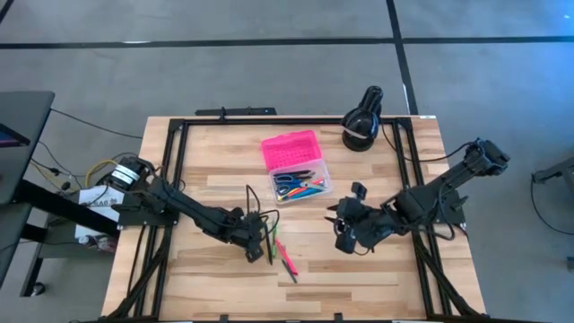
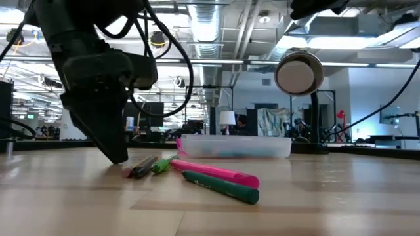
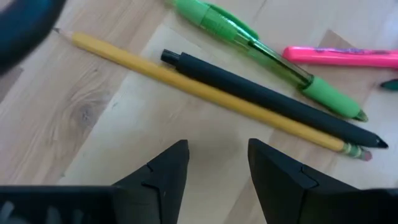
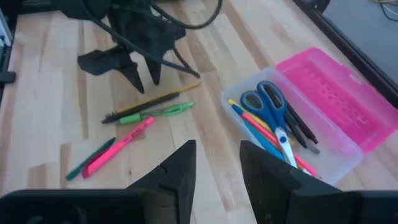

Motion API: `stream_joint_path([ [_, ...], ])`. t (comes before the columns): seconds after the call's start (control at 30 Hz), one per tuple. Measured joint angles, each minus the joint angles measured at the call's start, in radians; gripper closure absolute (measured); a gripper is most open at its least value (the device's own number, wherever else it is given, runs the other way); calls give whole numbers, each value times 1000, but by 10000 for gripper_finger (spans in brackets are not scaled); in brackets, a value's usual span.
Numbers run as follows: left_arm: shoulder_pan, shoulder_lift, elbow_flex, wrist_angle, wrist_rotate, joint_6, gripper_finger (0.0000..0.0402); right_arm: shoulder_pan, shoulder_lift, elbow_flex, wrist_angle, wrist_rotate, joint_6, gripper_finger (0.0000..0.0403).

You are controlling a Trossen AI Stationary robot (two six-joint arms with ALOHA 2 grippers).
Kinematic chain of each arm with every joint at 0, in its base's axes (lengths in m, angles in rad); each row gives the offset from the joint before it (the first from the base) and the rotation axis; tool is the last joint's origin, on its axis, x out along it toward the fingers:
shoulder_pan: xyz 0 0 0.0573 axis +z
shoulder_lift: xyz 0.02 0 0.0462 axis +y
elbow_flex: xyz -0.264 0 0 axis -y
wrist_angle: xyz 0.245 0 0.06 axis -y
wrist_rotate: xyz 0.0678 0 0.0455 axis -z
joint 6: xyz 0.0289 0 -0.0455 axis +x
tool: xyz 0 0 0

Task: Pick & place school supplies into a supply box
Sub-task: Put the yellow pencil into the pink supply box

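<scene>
Several loose school supplies lie flat on the wooden table: a yellow pencil, a black pen, a green pen, a pink highlighter and a green marker. My left gripper points steeply down, open, close above the table on the left side of the pencil and black pen. The supply box stands open behind them, its pink lid folded back; blue-handled scissors and several pens lie inside. My right gripper hovers open to the right of the box's near end.
A black desk lamp stands at the table's far right, behind the box. A black frame runs along the table's edges. Bare wood lies along the near edge and at the far left.
</scene>
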Motion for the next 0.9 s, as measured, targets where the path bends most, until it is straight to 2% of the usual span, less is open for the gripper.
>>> stream_joint_path([
  [0.27,1,-3,4,20,-20,-24,236,5,0,-1,-18,2,32,286],
  [0.43,11,-27,7,17,-67,-16,236,5,0,-1,-17,3,38,286],
  [0.6,66,-29,6,-31,-113,-139,236,5,0,-1,-15,28,63,286],
  [0.73,125,-29,6,-29,-107,-171,236,5,0,-1,-16,29,80,286],
  [0.9,188,-29,6,-20,-28,-170,236,5,0,-1,-17,29,81,286],
])
